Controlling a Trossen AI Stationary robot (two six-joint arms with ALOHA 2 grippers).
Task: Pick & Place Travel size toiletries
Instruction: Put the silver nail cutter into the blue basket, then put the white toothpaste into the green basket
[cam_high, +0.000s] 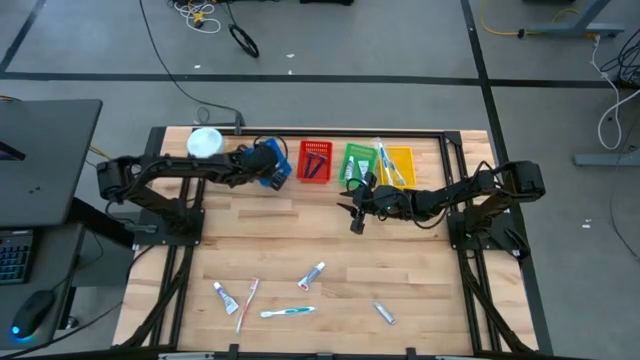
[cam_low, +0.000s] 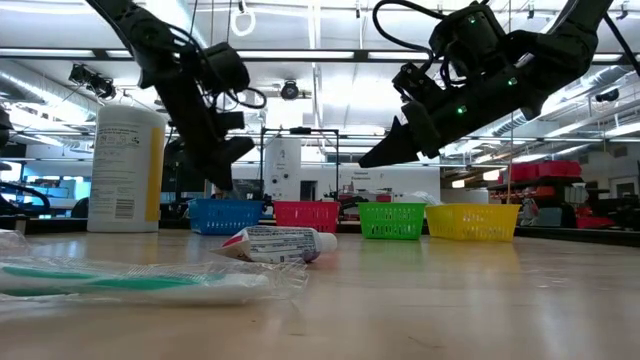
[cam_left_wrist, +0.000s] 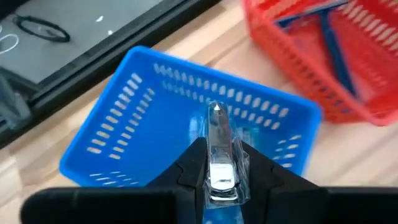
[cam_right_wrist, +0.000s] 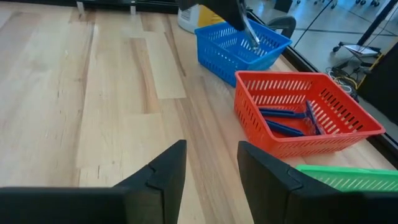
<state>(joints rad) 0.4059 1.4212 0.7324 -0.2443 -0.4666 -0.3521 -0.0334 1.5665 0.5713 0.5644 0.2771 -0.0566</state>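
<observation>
Left gripper (cam_left_wrist: 214, 163) clamped on nail clipper (cam_left_wrist: 218, 149), long axis pointing down into blue basket (cam_left_wrist: 124, 112) right below. Right gripper (cam_right_wrist: 211, 163) empty, fingers apart, mid-table.

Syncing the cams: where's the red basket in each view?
High: red basket in the back row, between blue basket and green basket.
Low, second of four along the far edge.
Left wrist, beyond the blue one.
Right wrist, razors inside.
Shared landmark: the blue basket.
</observation>
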